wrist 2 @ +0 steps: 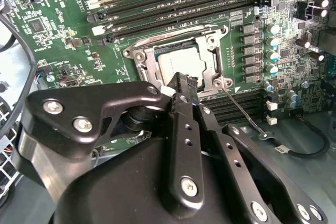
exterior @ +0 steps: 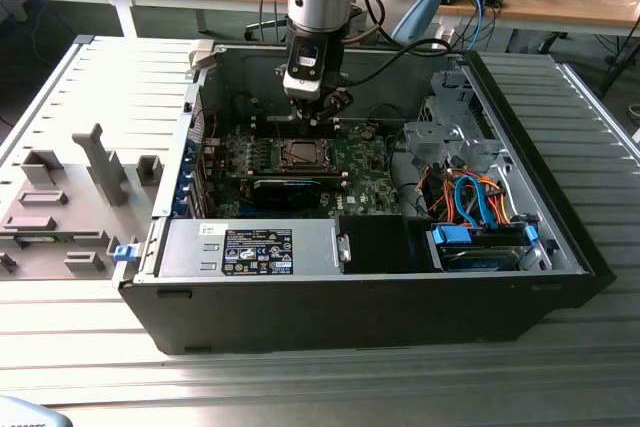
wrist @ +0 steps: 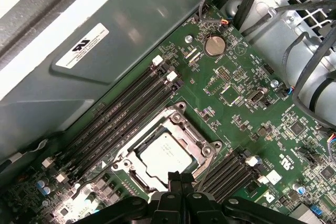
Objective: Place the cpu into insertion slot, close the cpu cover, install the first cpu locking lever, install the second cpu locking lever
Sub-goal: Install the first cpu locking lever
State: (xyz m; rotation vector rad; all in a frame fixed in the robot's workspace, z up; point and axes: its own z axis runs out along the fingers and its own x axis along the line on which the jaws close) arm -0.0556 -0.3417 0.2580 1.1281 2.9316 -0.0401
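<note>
Gripper point(wrist 2: 181, 80), fingers pressed together and holding nothing, tip poised just above near edge of socket point(wrist 2: 178, 61) at frame centre in the second wrist view; cpu point(wrist 2: 176, 65) seated inside under closed cover point(wrist 2: 149, 69), levers unclear.

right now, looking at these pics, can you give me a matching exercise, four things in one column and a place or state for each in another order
Things:
1. cpu
2. cpu cover
3. gripper
4. round silver coin battery

Places or states:
A. fingers together, tip at the socket's edge
B. on the green board near the cables, away from the socket
C. pale metal face up, seated in the insertion slot
D. silvery frame lying flat around the chip

Pairs: 1-C, 2-D, 3-A, 4-B
</note>
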